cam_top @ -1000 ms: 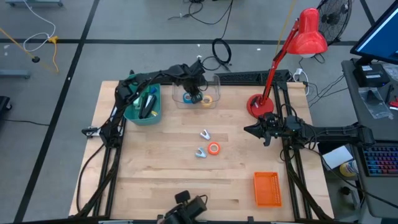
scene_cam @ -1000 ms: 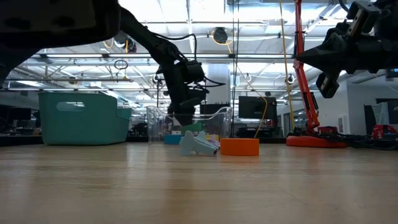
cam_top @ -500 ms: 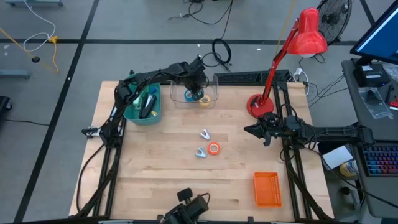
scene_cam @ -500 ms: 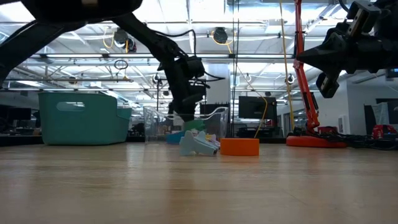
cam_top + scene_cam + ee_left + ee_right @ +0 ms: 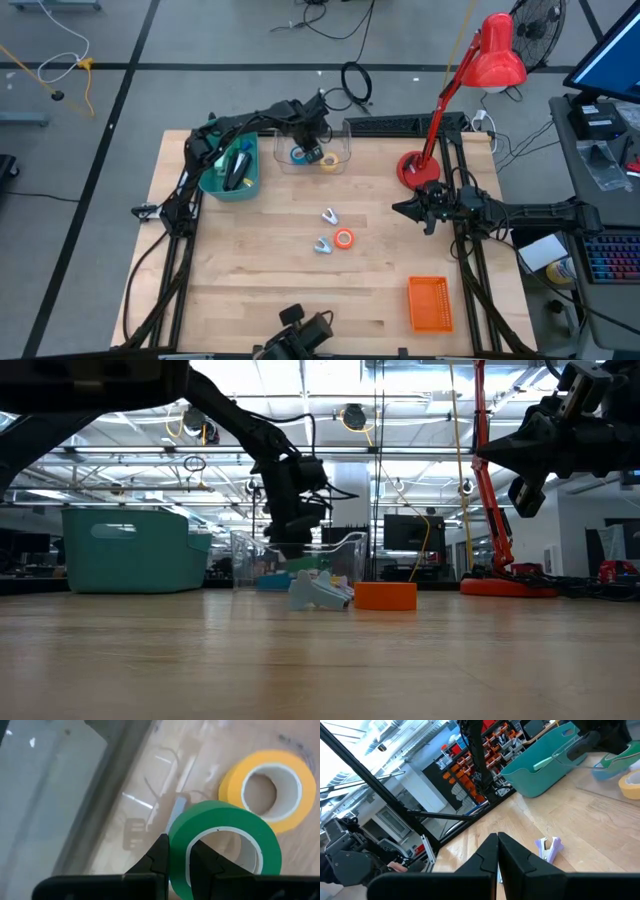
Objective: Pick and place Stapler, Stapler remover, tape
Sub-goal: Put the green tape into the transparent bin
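Note:
My left gripper (image 5: 312, 150) reaches into a clear container (image 5: 345, 135) at the table's far side and is shut on the green tape roll (image 5: 225, 845). The yellow roll (image 5: 265, 790) and the blue roll (image 5: 298, 155) lie flat on the container's floor. The orange roll (image 5: 344, 238) lies flat at mid table, beside two pale staple removers (image 5: 329, 215) (image 5: 322, 245). A dark stapler (image 5: 236, 170) sits in the teal bin (image 5: 215, 185). My right gripper (image 5: 425, 212) is shut and hovers over the table's right side, touching nothing. My left gripper holds the green roll by its ring wall (image 5: 176, 865), pinched with one finger (image 5: 202, 862) inside the pale core and the other finger (image 5: 159, 852) outside. The fingers come from above, pointing down into the container. Whether the roll's lower edge touches the container's floor, I cannot tell.
A red desk lamp (image 5: 415, 168) stands at the far right of the table. An orange mesh basket (image 5: 430, 303) lies near the right near corner. The teal bin sits left of the clear container. Bare wood shows across the left and near parts of the table (image 5: 240, 280).
My left gripper has shifted slightly inside the clear container and ended a little higher, staying shut on the green roll. The blue roll now shows more fully beside it.

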